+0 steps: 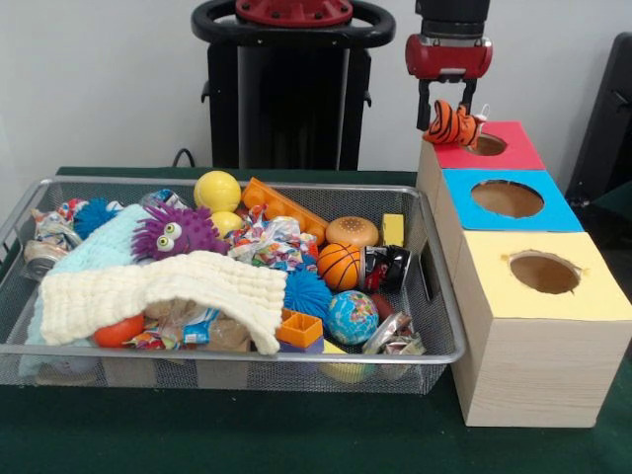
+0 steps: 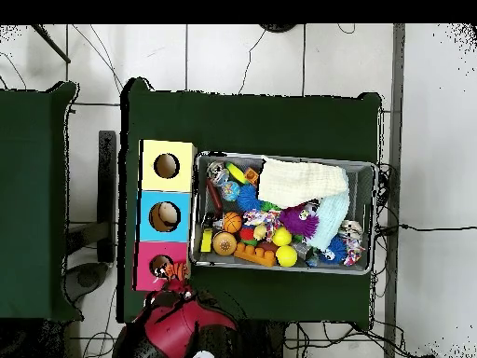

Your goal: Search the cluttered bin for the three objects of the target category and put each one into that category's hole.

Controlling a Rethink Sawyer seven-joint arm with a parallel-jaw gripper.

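Green cloth covers the table (image 1: 247, 434), with a pale wall behind it in the front view. On the left sits a wire mesh bin (image 1: 227, 354) heaped with clutter; just right of it stands a row of three wooden boxes, each with a round hole on top: a yellow box (image 1: 538, 326) nearest, a blue box (image 1: 504, 202) in the middle, and a red box (image 1: 509, 148) farthest.

Above the red box hangs the claw (image 1: 446, 111), open over a small orange-and-black striped tiger toy (image 1: 454, 123). The toy sits between the claw's tips and just below them, over the left edge of the red box and just left of the red hole (image 1: 486, 145); whether it touches the box top cannot be told. From overhead, the same striped toy (image 2: 173, 272) shows at the edge of the red box beside its hole.

Inside the bin, a cream knitted cloth (image 1: 163, 296) drapes across the near left, with a purple fuzzy creature with googly eyes (image 1: 178, 232) behind it. A yellow ball (image 1: 217, 190) lies at the far side, an orange toy basketball (image 1: 339, 265) near the middle right, a small globe ball (image 1: 353, 316) nearer, and a spiky blue ball (image 1: 308, 293) between cloth and globe.
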